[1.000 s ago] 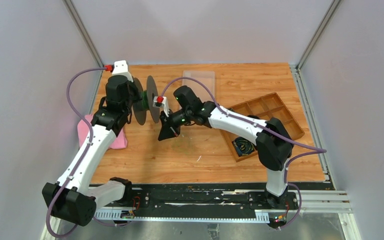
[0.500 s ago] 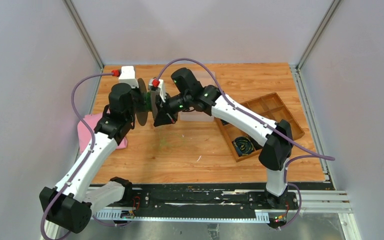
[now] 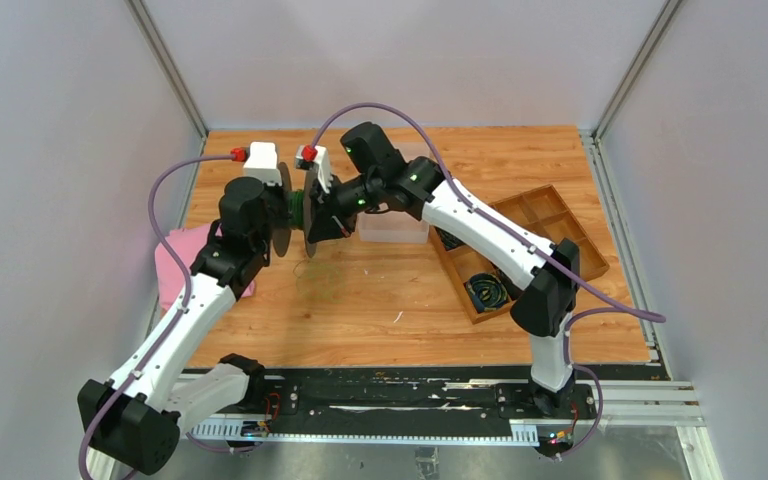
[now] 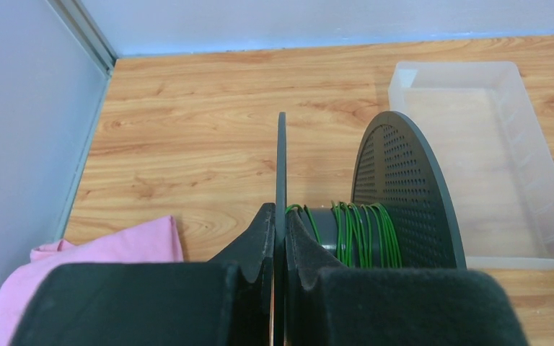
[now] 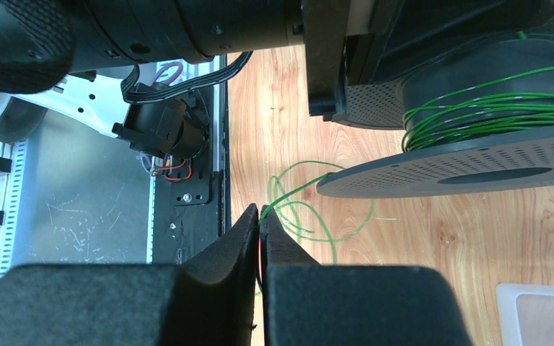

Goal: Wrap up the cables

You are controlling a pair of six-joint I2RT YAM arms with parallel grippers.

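Left gripper (image 4: pixel 280 218): closed tight on the thin edge of the spool's (image 4: pixel 404 187) left disc, spool held on its side above the far-left part of the table (image 3: pixel 410 300).
Right gripper (image 5: pixel 260 218): pinched shut on one strand of the green wire (image 4: pixel 353 234), just beside the spool's right disc.
Green wire: partly wound on the hub between the two discs, in uneven turns; the rest in loose loops (image 5: pixel 346 234) on the table below the spool.
Risk, slip: thin strand in a fingertip pinch, likely to pull free under tension and let slack turns spring off the hub.
Risk, snag: loose loops crossing one another, liable to knot or catch on the disc rim while drawn in.
Risk, spool: grip on the disc edge only, so a sideways tug from the wire could twist it in the fingers.
Risk, arms: both wrists crowded close at the spool, little room before a bump.
Clear tray (image 4: pixel 469 166): just right of the spool, nothing in it.
Wooden tray (image 3: pixel 545 210): right side of the table, a dark coiled bundle (image 3: pixel 487 290) in a near compartment, far compartments bare.
Pink cloth (image 3: pixel 170 262): left edge of the table, apart from the work.
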